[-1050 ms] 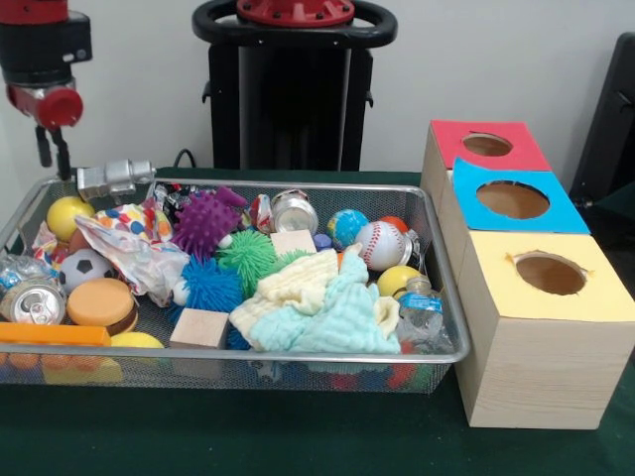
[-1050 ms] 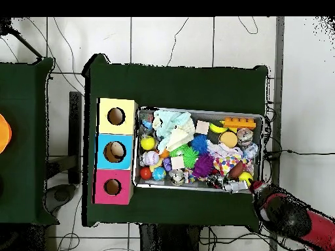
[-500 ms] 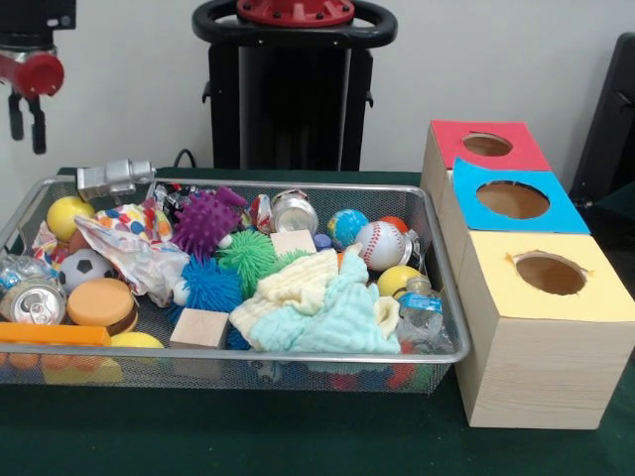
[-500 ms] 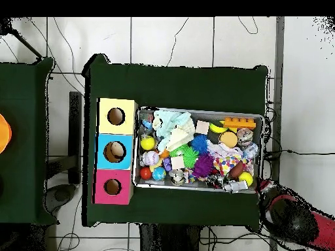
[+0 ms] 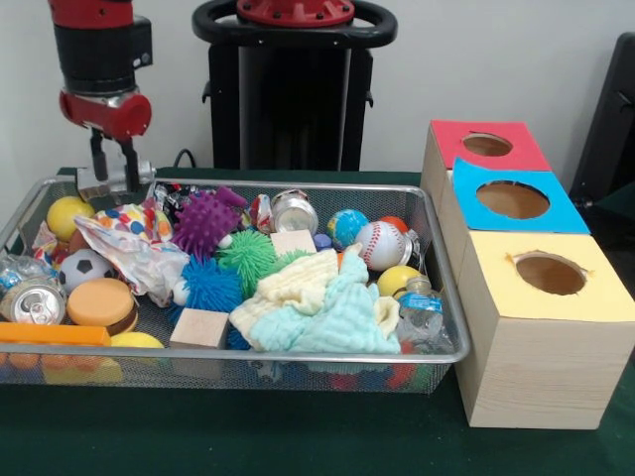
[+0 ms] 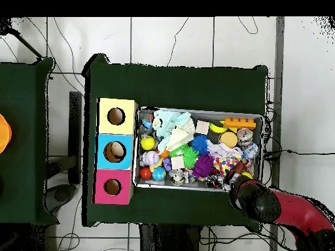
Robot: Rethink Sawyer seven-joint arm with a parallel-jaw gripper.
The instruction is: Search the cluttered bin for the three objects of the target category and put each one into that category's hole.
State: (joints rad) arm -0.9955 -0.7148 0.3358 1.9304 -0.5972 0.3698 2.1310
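**Pincer moving over the far corner of the bin, nothing picked yet**

Front view first: your pincer (image 5: 114, 164) hangs over the far left corner of the wire bin (image 5: 298, 354), its two dark fingers pointing down with an open gap between them and nothing held. Right below and behind the tips sits a grey metal block (image 5: 116, 179) on the bin's rim, so I can't tell if you're lining up on that or on the stuff just inside. The task doesn't name the category, so I'm guessing. If it's balls, you've got the baseball (image 5: 383, 245), the soccer ball (image 5: 85, 266) and a yellow ball (image 5: 67, 213) nearest the pincer. The cans are another option: one silver can (image 5: 294, 210) at the back, one more can (image 5: 32, 300) at the left edge. The three holes sit in the red box (image 5: 486, 145), blue box (image 5: 514, 199) and yellow box (image 5: 549, 273), all well apart from the pincer on the other side.

Overhead view: the arm covers that same bin corner, so the pincer tips are hidden there. The boxes line up along the bin's opposite short side.

For the step in hand, I'd keep the pincer open while dropping, come straight down on something round and exposed, and stay off the rim and the crinkly wrapper (image 5: 129, 253).
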